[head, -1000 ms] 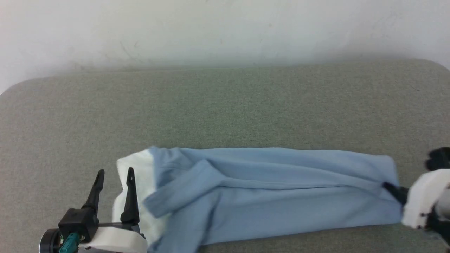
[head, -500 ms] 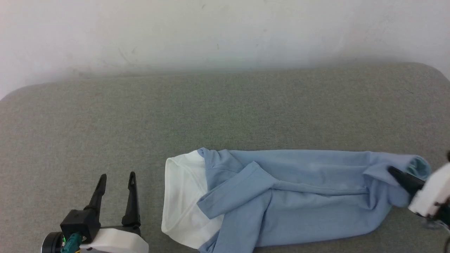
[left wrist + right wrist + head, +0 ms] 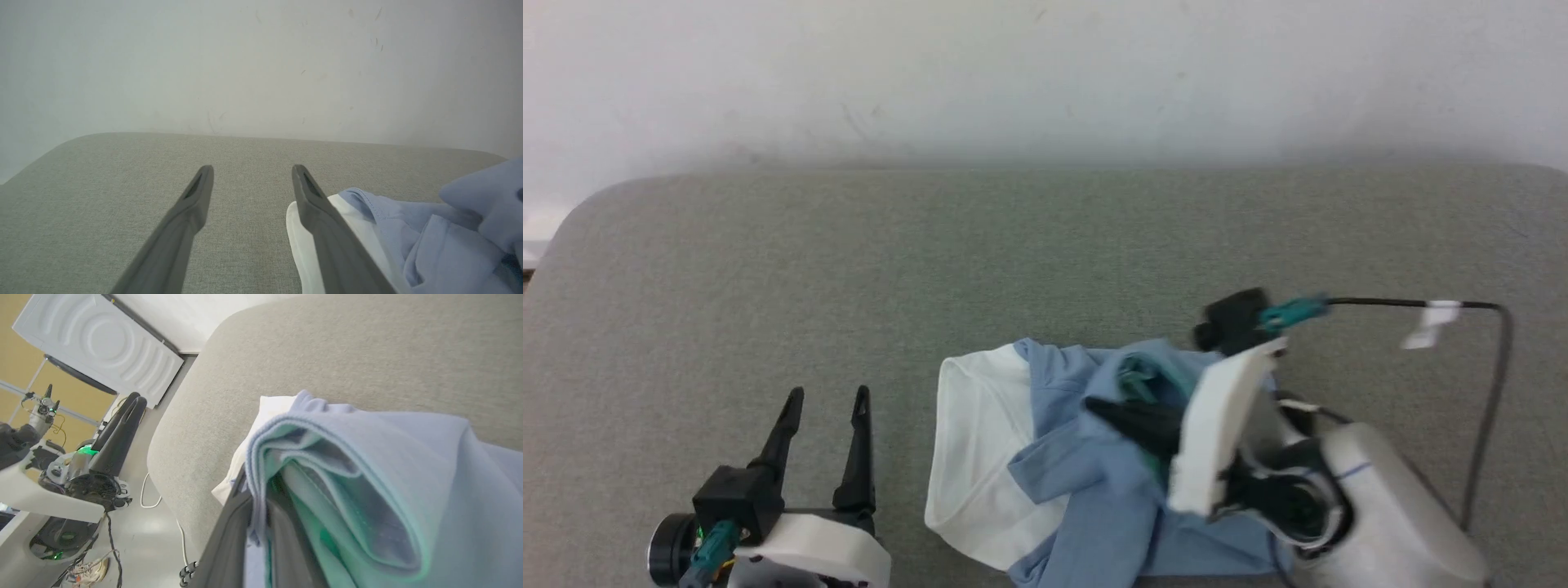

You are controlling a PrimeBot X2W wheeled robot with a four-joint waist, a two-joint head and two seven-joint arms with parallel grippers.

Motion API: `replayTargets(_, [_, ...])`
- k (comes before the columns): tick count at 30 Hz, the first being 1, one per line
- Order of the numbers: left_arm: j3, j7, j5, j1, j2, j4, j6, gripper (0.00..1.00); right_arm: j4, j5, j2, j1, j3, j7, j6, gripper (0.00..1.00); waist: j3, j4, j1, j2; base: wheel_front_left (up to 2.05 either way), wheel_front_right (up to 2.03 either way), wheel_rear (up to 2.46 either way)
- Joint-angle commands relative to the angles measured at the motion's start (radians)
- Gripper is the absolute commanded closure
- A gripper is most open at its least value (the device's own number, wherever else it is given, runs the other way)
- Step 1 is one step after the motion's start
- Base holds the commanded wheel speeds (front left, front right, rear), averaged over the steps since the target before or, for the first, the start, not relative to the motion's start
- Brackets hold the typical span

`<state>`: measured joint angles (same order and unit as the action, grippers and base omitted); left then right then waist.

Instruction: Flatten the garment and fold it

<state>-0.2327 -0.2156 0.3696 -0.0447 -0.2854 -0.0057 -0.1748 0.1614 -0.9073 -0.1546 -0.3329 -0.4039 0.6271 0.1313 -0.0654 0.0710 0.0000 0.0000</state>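
Right gripper (image 3: 1098, 407): clenched on a lifted fold of the light blue polo shirt (image 3: 1086, 498), fingers pointing to the robot's left. The rest of the shirt lies bunched beneath it. Left gripper (image 3: 828, 394): spread wide, just beyond the shirt's white end panel, over grey upholstery (image 3: 1045, 245).

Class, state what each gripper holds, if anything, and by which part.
The right gripper is shut on the garment, pinching a doubled-over hemmed blue edge. The left gripper is open, holding nothing.

There is one shirt (image 3: 1111, 506) on one tabletop (image 3: 1045, 245). Two grippers are in view, the left gripper (image 3: 829, 394) and the right gripper (image 3: 1096, 406). One black cable (image 3: 1494, 384) carries one white tag (image 3: 1425, 322). Possibly one shoe (image 3: 88, 572), blurred.
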Motion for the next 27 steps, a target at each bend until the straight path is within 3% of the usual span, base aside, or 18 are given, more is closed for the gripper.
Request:
replayTargets(1, [-0.006, 0.001, 0.0, 0.021, 0.003, 0.007, 0.01, 0.0, 0.031, -0.013, 0.023, -0.034, -0.054, -0.024, -0.001, 1.0, -0.015, 0.034, 0.0, 0.0, 0.0, 0.0, 0.0])
replayTargets(7, [-0.022, -0.009, 0.004, 0.051, 0.023, 0.03, 0.017, 0.0, 0.178, -0.015, 0.063, -0.125, -0.247, -0.138, -0.001, 1.0, -0.045, 0.08, 0.0, 0.0, 0.0, 0.0, 0.0])
replayTargets(8, [-0.023, -0.011, 0.004, 0.054, 0.025, 0.036, 0.019, 0.0, 0.211, -0.004, 0.064, -0.139, -0.275, -0.156, -0.001, 0.91, -0.049, 0.086, 0.0, 0.0, 0.0, 0.0, 0.0])
replayTargets(10, [-0.026, -0.015, 0.007, 0.063, 0.031, 0.046, 0.022, 0.0, 0.259, 0.027, 0.065, -0.17, -0.318, -0.227, -0.001, 0.08, -0.057, 0.092, 0.0, 0.0, 0.0, 0.0, 0.0])
replayTargets(11, [-0.027, -0.017, 0.007, 0.066, 0.033, 0.052, 0.023, 0.0, 0.274, 0.024, 0.068, -0.179, -0.342, -0.252, -0.001, 0.0, -0.058, 0.093, 0.0, 0.0, 0.0, 0.0, 0.0])
replayTargets(15, [-0.027, -0.023, 0.006, 0.068, 0.034, 0.069, 0.024, 0.0, 0.278, 0.041, 0.045, -0.239, -0.455, -0.326, -0.001, 0.0, -0.059, 0.081, 0.0, 0.0, 0.0, 0.0, 0.0])
replayTargets(21, [-0.021, -0.027, 0.009, 0.063, 0.029, 0.085, 0.018, 0.0, 0.169, 0.151, -0.068, -0.341, -0.642, -0.441, -0.001, 0.0, -0.032, 0.035, 0.0, 0.0, 0.0, 0.0, 0.0])
replayTargets(24, [-0.02, -0.027, 0.007, 0.058, 0.022, 0.087, 0.016, 0.0, 0.113, 0.17, -0.114, -0.332, -0.618, -0.538, -0.001, 0.0, -0.013, 0.013, 0.0, 0.0, 0.0, 0.0, 0.0])
replayTargets(27, [-0.017, -0.026, 0.007, 0.051, 0.019, 0.083, 0.009, 0.0, 0.085, 0.212, -0.147, -0.277, -0.512, -0.638, -0.001, 0.0, 0.003, -0.011, 0.0, 0.0, 0.0, 0.0, 0.0])
